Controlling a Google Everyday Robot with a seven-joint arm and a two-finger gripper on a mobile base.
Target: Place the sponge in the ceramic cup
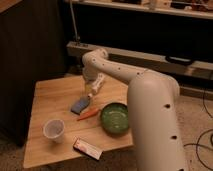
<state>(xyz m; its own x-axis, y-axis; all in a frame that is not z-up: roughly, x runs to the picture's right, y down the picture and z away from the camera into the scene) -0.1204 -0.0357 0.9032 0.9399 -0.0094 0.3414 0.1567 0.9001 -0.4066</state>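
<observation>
**A:** What does the work sit on, and what kind of room is it?

**B:** A light wooden table (45, 100) with a plain plank top, in a dim room. Take the wide green bowl (115, 119) near the table's front right as the mark. Far behind the bowl a long grey metal rail (150, 57) runs along a dark wall. Well to the bowl's left, past the table edge, stands a tall dark panel (30, 45). To the bowl's right there is speckled floor (192, 125) with black cables (205, 107) on it.

**A:** What else is on the table?

**B:** An orange carrot (88, 113) lies just left of the bowl, one end close to the rim. The small whitish-grey ceramic cup (53, 130) stands upright further left of the bowl and a little nearer the front. A flat red-and-white box (87, 148) lies in front of the bowl, to its left, by the table's front edge.

**A:** And the sponge and the gripper?

**B:** The small flat blue sponge (80, 105) lies on the wood left of the bowl and slightly behind it, just beyond the carrot and well apart from the cup. The white arm (150, 100) arches over from the bowl's right. The gripper (91, 94) points down behind the bowl's left rim, released and grasping nothing. The sponge lies just below it and to its left. I cannot tell whether they touch.
</observation>
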